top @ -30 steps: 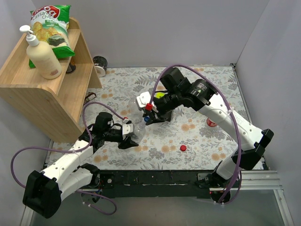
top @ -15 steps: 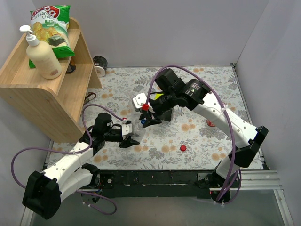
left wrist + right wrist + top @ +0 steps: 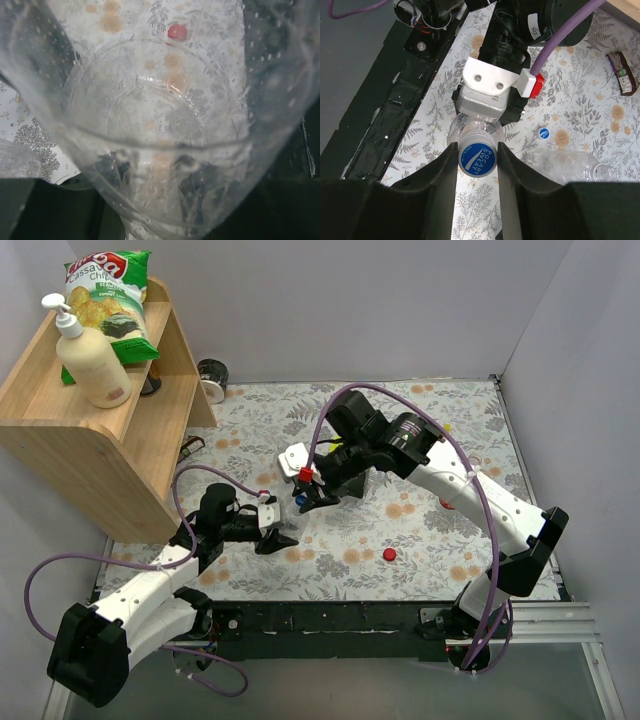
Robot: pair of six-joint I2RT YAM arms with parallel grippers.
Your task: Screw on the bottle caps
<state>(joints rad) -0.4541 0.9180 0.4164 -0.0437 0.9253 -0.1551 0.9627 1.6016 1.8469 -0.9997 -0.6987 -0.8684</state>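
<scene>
Two grippers meet mid-table. Left gripper [image 3: 278, 532] clamped on a clear bottle [image 3: 160, 140]. Right gripper [image 3: 477, 161] pinched shut on a blue cap [image 3: 477, 157], which sits at that bottle's mouth. Second blue cap [image 3: 544, 132] and an uncapped bottle [image 3: 575, 167] lie just beside them on the floral mat [image 3: 440, 430]. Red cap [image 3: 389, 554] lies apart, toward the near edge.

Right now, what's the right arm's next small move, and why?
Probably twist the right gripper to start threading. It is shut on the blue Pocari Sweat cap, which looks seated on the neck of the clear bottle. The left gripper clamps that bottle. Whether the threads have caught isn't visible.
</scene>
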